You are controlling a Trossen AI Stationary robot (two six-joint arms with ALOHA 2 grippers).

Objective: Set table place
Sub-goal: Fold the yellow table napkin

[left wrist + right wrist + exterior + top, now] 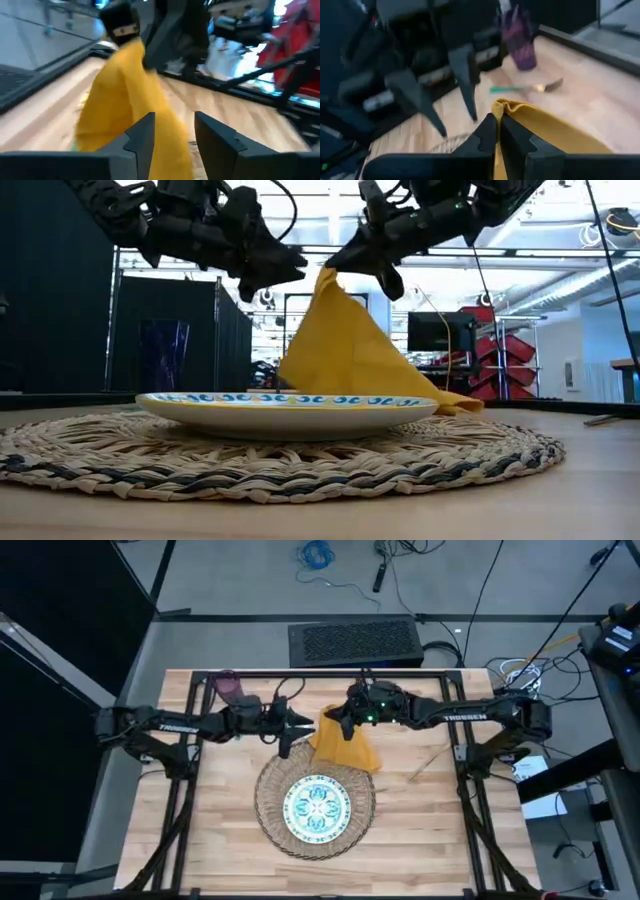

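One napkin (pixel 347 745) lifted by right pincer (pixel 345 724) pinching its top corner, behind one plate (pixel 316 806) (on one placemat (pixel 270 780), counter (pixel 420 830) middle), left pincer (pixel 298 724) spread beside, one cup (pixel 230 686) at far left corner.

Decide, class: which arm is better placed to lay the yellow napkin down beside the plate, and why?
Probably the right. Its claw is shut on the napkin, holding one corner up while the rest trails on the table behind the plate. The left claw is open, empty, hovering close by.
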